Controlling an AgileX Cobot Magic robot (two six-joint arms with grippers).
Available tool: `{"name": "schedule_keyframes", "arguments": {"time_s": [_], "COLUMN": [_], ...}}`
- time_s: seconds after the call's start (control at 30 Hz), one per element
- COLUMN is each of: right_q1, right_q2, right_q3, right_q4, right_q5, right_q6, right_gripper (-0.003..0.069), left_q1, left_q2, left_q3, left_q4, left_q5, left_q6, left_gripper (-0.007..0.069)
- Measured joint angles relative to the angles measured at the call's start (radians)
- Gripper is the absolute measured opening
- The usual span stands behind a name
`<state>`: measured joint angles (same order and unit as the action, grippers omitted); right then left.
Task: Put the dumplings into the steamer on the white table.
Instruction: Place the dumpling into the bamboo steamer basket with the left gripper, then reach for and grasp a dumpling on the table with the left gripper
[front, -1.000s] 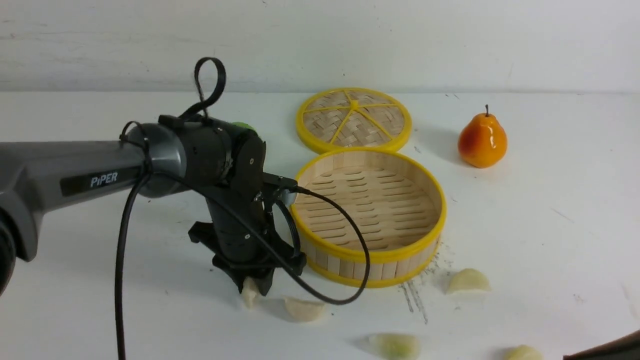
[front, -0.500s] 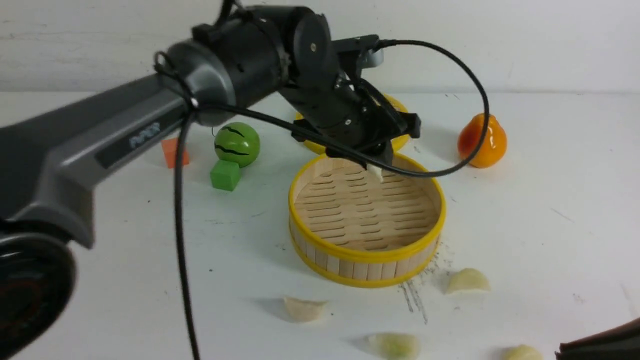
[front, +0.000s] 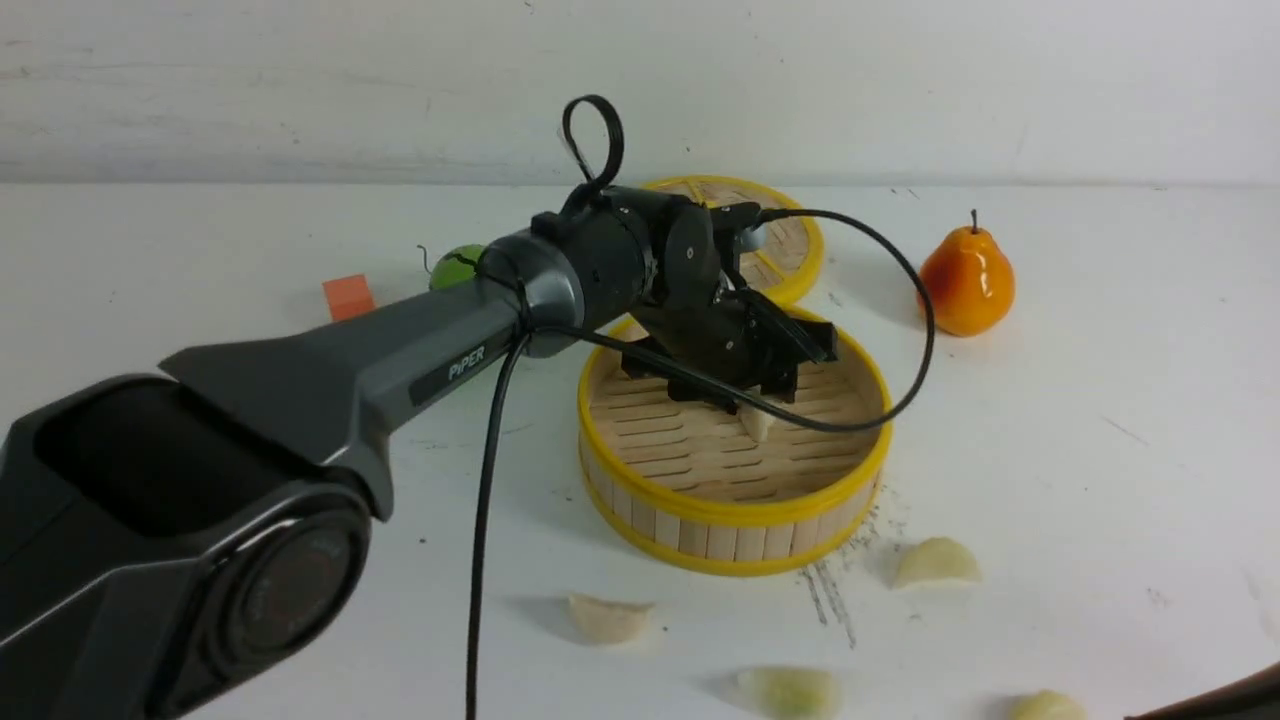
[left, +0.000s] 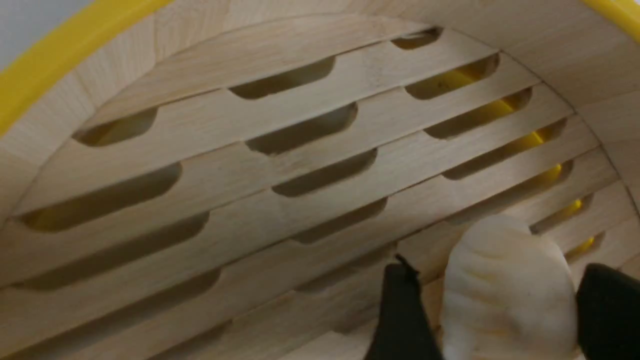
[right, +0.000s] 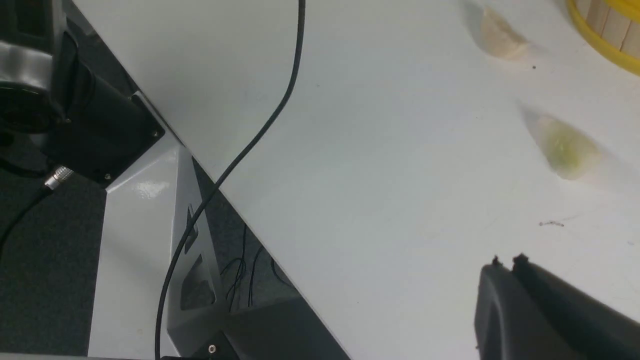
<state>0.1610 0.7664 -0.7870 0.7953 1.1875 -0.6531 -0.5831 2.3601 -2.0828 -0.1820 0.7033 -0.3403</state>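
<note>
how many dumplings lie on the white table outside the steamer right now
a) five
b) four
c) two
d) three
b, four dumplings lie on the white table, outside the steamer

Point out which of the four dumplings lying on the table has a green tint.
The dumpling in front of the steamer, between the whitish one and the one nearest the right gripper; its middle is green, the others whitish or pale yellow.
</note>
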Motion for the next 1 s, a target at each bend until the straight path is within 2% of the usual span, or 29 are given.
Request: {"name": "schedule_keyframes", "arguments": {"time_s": [0.03,0.07,0.2,0.5,0.63,0.8,1.0], "right_q1": [0.000,0.000,0.000,0.000,0.000,0.000,0.000], "right_q2": [0.000,0.000,0.000,0.000,0.000,0.000,0.000], "right_q3": [0.002,0.002,0.005,0.005,0.006,0.006,0.006], "right_q4": [0.000,0.000,0.000,0.000,0.001,0.001,0.004], "right_q5": [0.000,0.000,-0.008,-0.048,-0.063,-0.071,-0.072], "right_q6": [0.000,0.000,0.000,0.000,0.000,0.000,0.000], "right_gripper": [0.0029,0.0031,0.0031,0.0043,0.0046,0.0051,0.0058], "left_q1": [0.000,0.000,0.000,0.000,0.000,0.000,0.000], "left_q2": [-0.021,-0.043,-0.174,-0.495,-0.569,-0.684,-0.812], "left_q3": [0.000,0.000,0.000,-0.009,0.044,0.220,0.631], "left_q4": [0.000,0.000,0.012,0.103,0.105,0.107,0.116], "left_q5": [0.032,0.057,0.167,0.526,0.541,0.541,0.509], "left_q6": [0.000,0.000,0.041,0.134,0.152,0.173,0.178], "left_gripper": [0.0513,0.0542,0.0606,0.0536,0.0519,0.0513,0.0512]}}
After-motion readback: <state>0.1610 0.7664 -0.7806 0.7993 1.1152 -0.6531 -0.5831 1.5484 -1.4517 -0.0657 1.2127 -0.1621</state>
